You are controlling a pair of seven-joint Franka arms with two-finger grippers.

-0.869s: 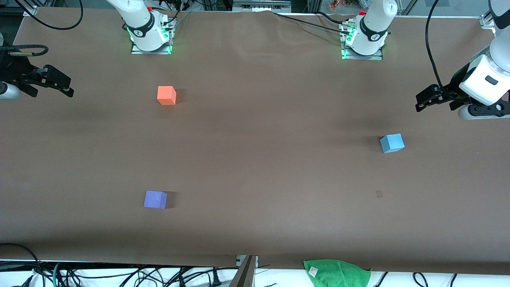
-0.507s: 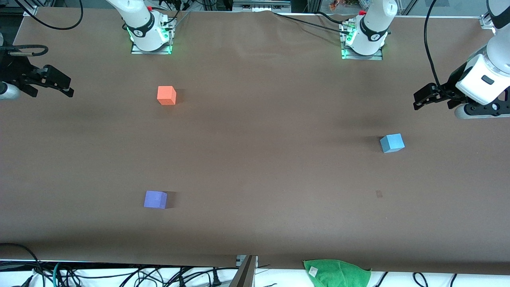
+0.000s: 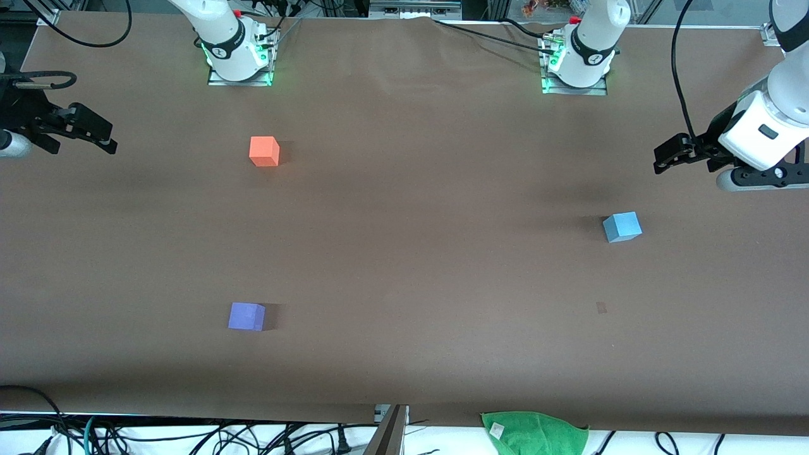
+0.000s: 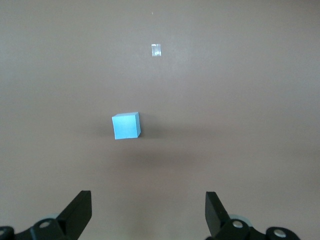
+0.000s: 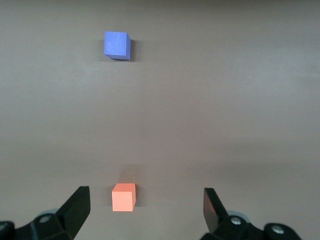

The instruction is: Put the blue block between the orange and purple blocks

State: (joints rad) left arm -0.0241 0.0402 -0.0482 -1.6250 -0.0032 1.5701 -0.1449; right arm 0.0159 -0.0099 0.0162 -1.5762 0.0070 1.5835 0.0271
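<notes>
The blue block (image 3: pixel 622 227) sits on the brown table toward the left arm's end; it also shows in the left wrist view (image 4: pixel 126 126). The orange block (image 3: pixel 264 151) and the purple block (image 3: pixel 246 316) sit toward the right arm's end, the purple one nearer the front camera. Both show in the right wrist view, orange (image 5: pixel 123 197) and purple (image 5: pixel 117 45). My left gripper (image 3: pixel 659 161) (image 4: pixel 148 210) is open and empty, over bare table close to the blue block. My right gripper (image 3: pixel 111 140) (image 5: pixel 145 207) is open and empty, waiting over the table's edge, apart from the orange block.
A green cloth (image 3: pixel 534 431) lies at the table's front edge. A small dark mark (image 3: pixel 601 308) is on the table nearer the camera than the blue block. The arm bases (image 3: pixel 237 57) (image 3: pixel 576 63) stand along the back edge. Cables hang below the front edge.
My left gripper has shifted slightly toward the table's back edge and a little toward the middle. The right arm and all three blocks have not moved.
</notes>
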